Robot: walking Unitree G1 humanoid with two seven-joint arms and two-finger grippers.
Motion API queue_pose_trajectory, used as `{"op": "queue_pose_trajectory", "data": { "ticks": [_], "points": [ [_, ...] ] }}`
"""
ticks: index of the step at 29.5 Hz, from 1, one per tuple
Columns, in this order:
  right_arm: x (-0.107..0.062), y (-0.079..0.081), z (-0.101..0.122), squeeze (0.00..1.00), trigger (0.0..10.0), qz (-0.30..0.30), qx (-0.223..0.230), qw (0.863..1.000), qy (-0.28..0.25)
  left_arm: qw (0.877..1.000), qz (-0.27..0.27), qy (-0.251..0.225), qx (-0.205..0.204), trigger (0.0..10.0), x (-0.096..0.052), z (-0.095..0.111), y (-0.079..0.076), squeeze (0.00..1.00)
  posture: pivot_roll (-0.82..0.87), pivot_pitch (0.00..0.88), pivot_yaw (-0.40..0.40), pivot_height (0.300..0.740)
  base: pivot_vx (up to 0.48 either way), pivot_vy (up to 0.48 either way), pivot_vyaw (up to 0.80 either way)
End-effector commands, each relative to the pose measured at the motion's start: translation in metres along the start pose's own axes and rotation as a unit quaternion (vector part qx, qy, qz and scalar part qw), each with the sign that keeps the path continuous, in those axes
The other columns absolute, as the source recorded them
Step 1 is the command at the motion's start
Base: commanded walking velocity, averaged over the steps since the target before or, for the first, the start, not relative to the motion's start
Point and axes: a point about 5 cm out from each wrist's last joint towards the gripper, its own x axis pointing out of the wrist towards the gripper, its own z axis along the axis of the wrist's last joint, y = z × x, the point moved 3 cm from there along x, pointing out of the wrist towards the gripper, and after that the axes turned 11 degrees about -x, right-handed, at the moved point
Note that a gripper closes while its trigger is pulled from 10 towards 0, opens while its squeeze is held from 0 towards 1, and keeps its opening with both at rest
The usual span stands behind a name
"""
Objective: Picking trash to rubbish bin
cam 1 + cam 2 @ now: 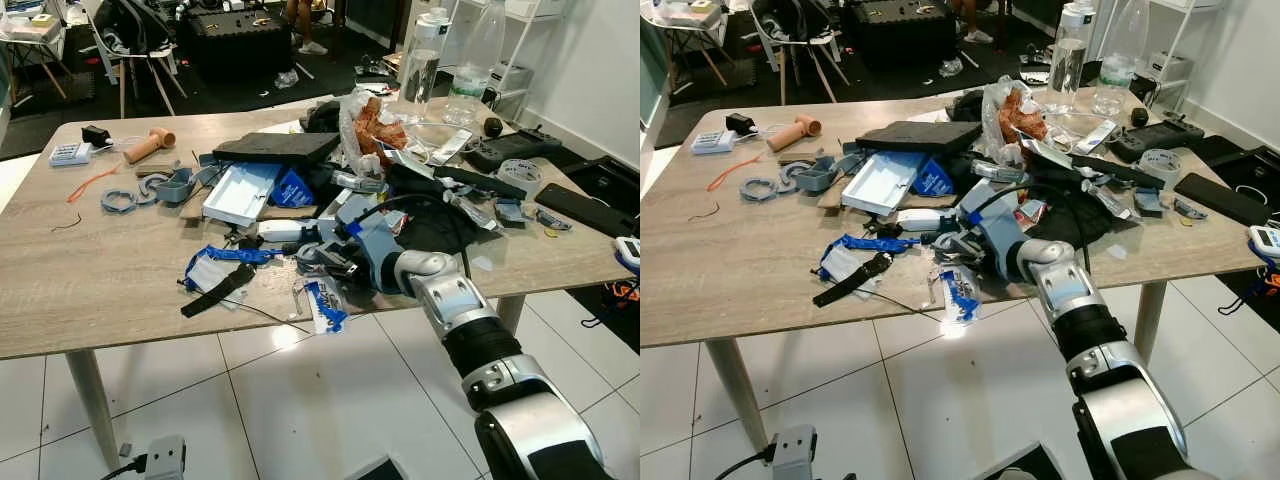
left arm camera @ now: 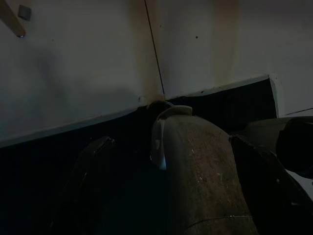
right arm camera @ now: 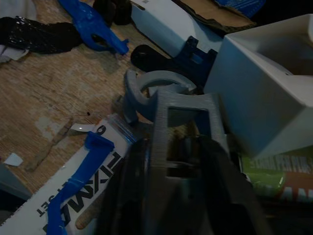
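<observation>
We are early in the job, by our reading: the light wood-grain table point(image 1: 90, 290) is heaped with clutter, no rubbish bin can be made out, and nothing seems cleared yet. Our right gripper point(image 1: 325, 258) is reached out low over the table's near edge, in the thick of the pile, and in the right wrist view its black fingers point(image 3: 215, 166) sit either side of a grey printed plastic bracket with a rectangular cut-out point(image 3: 188, 122); they seem closed on it, though the shade keeps us from being sure how firm the hold is. That bracket lies just beside a grey plastic ring piece point(image 3: 151, 85) and next to a white open box point(image 3: 264, 103). Touching it on the near side is a clear plastic packet with a white printed label and a blue clip point(image 1: 325, 303), flat and overhanging the table edge, which looks like light, crinkly trash. A blue strap piece point(image 1: 228, 256) and a black wrist strap point(image 1: 215, 292) lie near. Our left gripper point(image 2: 166, 196) hangs idle near the tiled floor, and we cannot tell how its fingers stand.
</observation>
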Motion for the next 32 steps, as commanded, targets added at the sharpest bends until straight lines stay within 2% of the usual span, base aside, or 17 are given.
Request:
{"op": "queue_pose_trajectory", "data": {
  "ticks": [1, 7, 10, 11, 17, 22, 23, 26, 32],
  "points": [
    [0.001, 0.008, -0.024, 0.00, 0.0, 0.014, 0.028, 0.999, 0.044, 1.000, 0.004, 0.012, -0.004, 10.0, -0.001, -0.009, 0.000, 0.00, -0.07, 0.050, 0.030, 0.740, 0.000, 0.000, 0.00],
    [0.001, 0.006, -0.024, 0.00, 0.0, 0.006, 0.032, 0.998, 0.046, 1.000, 0.005, 0.012, -0.005, 10.0, -0.002, -0.009, 0.002, 0.00, -0.07, 0.050, 0.030, 0.740, 0.000, 0.000, 0.00],
    [0.001, 0.000, -0.023, 0.00, 0.0, -0.015, 0.033, 0.999, 0.038, 1.000, 0.005, 0.012, -0.006, 10.0, -0.002, -0.009, 0.002, 0.00, -0.07, 0.050, 0.030, 0.740, 0.000, 0.000, 0.00],
    [0.000, -0.006, -0.024, 0.00, 0.0, -0.039, 0.042, 0.998, 0.035, 1.000, 0.004, 0.012, -0.005, 10.0, -0.002, -0.009, 0.002, 0.00, -0.07, 0.055, 0.030, 0.740, 0.000, 0.000, 0.00],
    [-0.002, -0.013, -0.021, 0.00, 0.0, -0.068, 0.048, 0.996, 0.017, 1.000, 0.004, 0.012, -0.004, 10.0, -0.002, -0.009, 0.002, 0.00, -0.07, 0.056, 0.034, 0.740, 0.000, 0.000, 0.00],
    [-0.009, -0.031, 0.011, 0.00, 0.0, -0.118, 0.046, 0.989, -0.078, 1.000, 0.003, 0.013, -0.001, 10.0, -0.002, -0.009, 0.002, 0.00, -0.08, 0.056, 0.037, 0.740, 0.000, 0.000, 0.00],
    [-0.009, -0.031, 0.011, 0.00, 0.0, -0.118, 0.046, 0.989, -0.078, 1.000, 0.003, 0.013, -0.001, 10.0, -0.002, -0.009, 0.002, 0.00, -0.08, 0.056, 0.037, 0.740, 0.000, 0.000, 0.00],
    [-0.016, -0.044, 0.033, 0.00, 0.0, -0.153, 0.064, 0.975, -0.150, 1.000, 0.001, 0.012, 0.000, 10.0, -0.001, -0.009, 0.000, 0.00, -0.08, 0.056, 0.036, 0.740, 0.000, 0.000, 0.00],
    [-0.024, -0.051, 0.050, 0.00, 0.0, -0.167, 0.101, 0.956, -0.219, 1.000, -0.001, 0.011, -0.001, 10.0, -0.001, -0.008, -0.002, 0.00, -0.08, 0.057, 0.034, 0.740, 0.000, 0.000, 0.00]
  ]
}}
